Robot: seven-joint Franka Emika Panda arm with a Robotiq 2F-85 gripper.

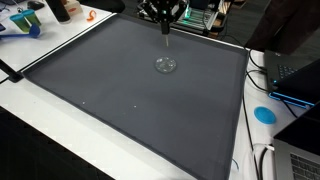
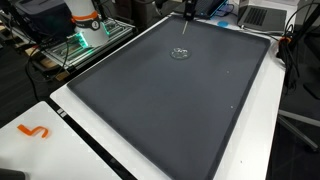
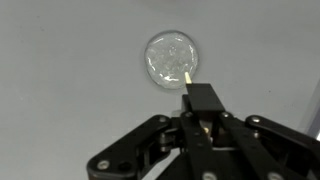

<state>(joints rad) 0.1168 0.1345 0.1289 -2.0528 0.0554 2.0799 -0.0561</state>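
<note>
Stick clenched in pincer, hanging tip-down above clear dish on grey surface without touching it: pickup done, contact with dish seemingly yet to come.

No legible text or labels anywhere.

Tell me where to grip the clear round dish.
Grip the clear round dish by opposite rim points, straight from above: it lies flat and alone on the grey mat, likely too low for side approach. The fingers hold a thin stick.
</note>
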